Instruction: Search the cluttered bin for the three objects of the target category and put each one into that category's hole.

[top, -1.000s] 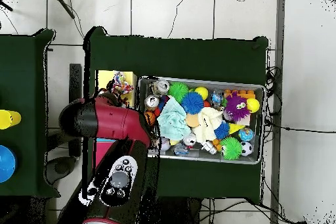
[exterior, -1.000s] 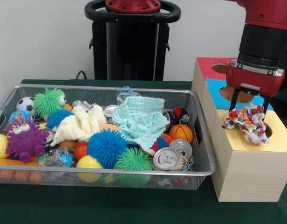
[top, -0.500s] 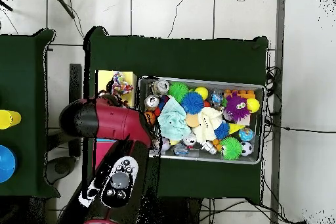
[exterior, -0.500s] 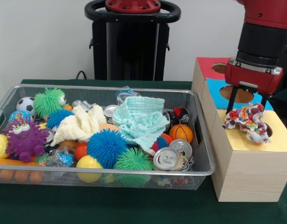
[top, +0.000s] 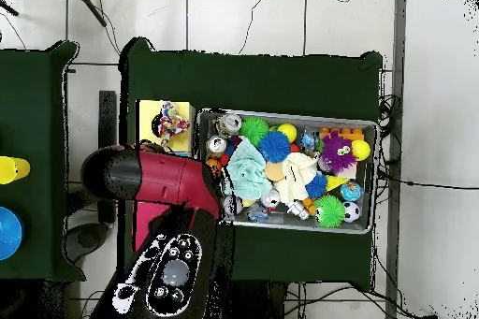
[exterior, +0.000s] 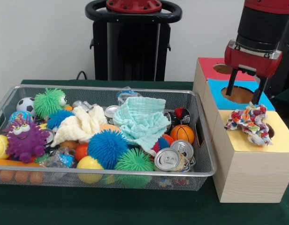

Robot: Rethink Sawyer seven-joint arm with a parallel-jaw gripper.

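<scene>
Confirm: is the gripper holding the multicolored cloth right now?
No. The gripper hangs open behind the multicolored cloth, which lies on the box's yellow top at its hole.

Multicoloured cloth (exterior: 250, 123) lying on yellow box top (exterior: 280, 140) by its hole, empty spread jaws behind, apart

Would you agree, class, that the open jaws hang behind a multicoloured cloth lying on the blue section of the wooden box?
Not quite. The cloth lies on the yellow section of the box, partly over its hole, not on the blue one. The front view shows this. The rest stands: the gripper hangs behind it, jaws open.
</scene>
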